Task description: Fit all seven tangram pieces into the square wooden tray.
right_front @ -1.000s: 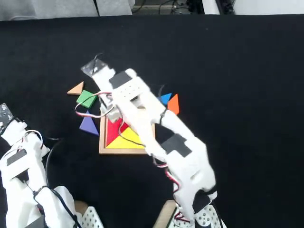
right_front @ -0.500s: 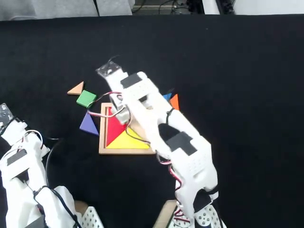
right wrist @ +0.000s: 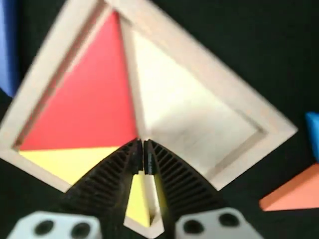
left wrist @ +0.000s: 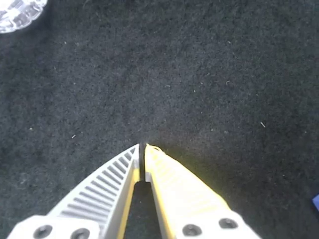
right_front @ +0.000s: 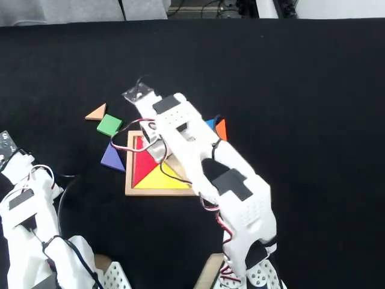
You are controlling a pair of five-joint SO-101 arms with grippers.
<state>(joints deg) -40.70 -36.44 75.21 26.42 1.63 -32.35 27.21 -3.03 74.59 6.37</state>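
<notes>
The square wooden tray [right_front: 129, 182] lies left of centre on the black mat, with a red triangle [right_front: 142, 165] and a yellow triangle [right_front: 161, 179] in it. In the right wrist view my right gripper [right wrist: 141, 145] is shut and empty, just over the spot where the red triangle [right wrist: 84, 104], the yellow triangle [right wrist: 60, 162] and the bare tray floor [right wrist: 184, 119] meet. Loose pieces lie around the tray: a green square [right_front: 109, 125], a tan triangle [right_front: 97, 112], a purple triangle [right_front: 112, 157], a blue piece [right_front: 210, 124] and an orange triangle [right_front: 221, 129]. My left gripper [left wrist: 141, 147] is shut over bare mat.
The right arm [right_front: 204, 168] stretches from the near edge across the tray and hides its right half. The left arm [right_front: 24, 205] stands at the near left corner, away from the pieces. Black mat lies open to the right and at the back.
The right arm has shifted a little right and nearer, still over the tray. The pieces and the left arm have stayed put.
</notes>
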